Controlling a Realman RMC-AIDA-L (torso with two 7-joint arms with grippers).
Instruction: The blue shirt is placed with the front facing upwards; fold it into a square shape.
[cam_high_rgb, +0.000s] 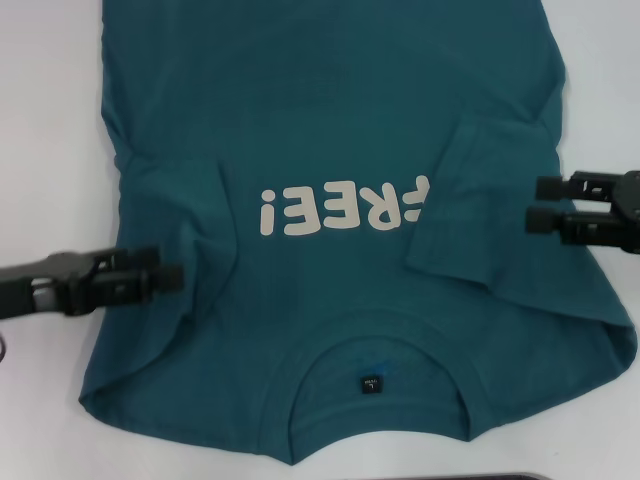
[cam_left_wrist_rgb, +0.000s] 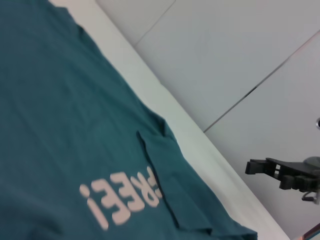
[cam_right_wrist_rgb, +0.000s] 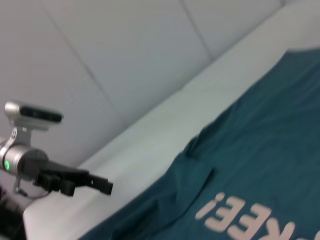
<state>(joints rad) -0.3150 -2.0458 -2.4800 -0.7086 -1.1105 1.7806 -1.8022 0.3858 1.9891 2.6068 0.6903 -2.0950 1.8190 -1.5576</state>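
Large teal-blue cotton shirt (cam_high_rgb: 340, 250) spread centre-table, both sleeves folded inward. Left gripper (cam_high_rgb: 170, 280) and right gripper (cam_high_rgb: 545, 205) parted, empty, flanking it. Risk: uneven grasps dragging folds askew.

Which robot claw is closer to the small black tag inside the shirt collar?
Left. The left claw hovers over the dark teal-blue cotton shirt, nearer the small black neck tag; the right claw sits farther off by the folded sleeve.

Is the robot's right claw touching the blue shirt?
Apart. The left wrist view shows the right gripper hanging above the table, with open air between it and the blue shirt.
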